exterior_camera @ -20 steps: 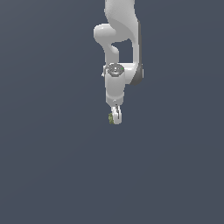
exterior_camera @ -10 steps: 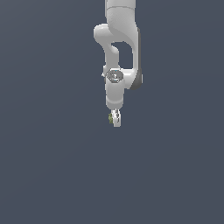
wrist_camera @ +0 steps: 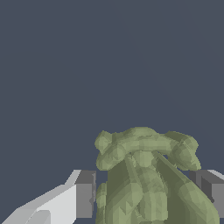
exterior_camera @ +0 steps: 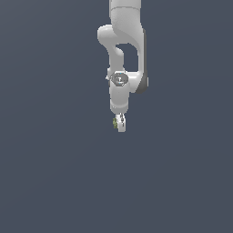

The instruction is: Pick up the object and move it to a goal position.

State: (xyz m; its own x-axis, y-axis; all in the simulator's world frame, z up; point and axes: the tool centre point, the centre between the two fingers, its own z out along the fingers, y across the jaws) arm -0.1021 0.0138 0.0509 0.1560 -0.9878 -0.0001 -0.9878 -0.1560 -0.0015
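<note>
Olive-green, bumpy surface: the object (wrist_camera: 144,175), a small lumpy clump with rounded knobs on its crown and ribbed, stalk-like ridges running down its body. Location: held between the two fingers of the end effector (exterior_camera: 119,124), which is closed on it from both sides. In the wrist view one grey finger pad (wrist_camera: 85,194) sits against one flank of the clump and the other grey pad against the opposite flank; whether there is any gap at the contact cannot be told. In the exterior view only a sliver of green (exterior_camera: 115,122) shows, at the exterior view's left side of the white fingertips.

White, glossy: the arm (exterior_camera: 122,50), one unit, entering from the upper edge of the exterior view, folding at a rounded joint and reaching down to the end effector. A round grey disc marks the wrist; a dark grey panel lies along the side toward the exterior view's right.

Dark slate-blue, uniform: the background (exterior_camera: 50,173), plain in both views, with no edge, corner or supporting surface that can be made out.
</note>
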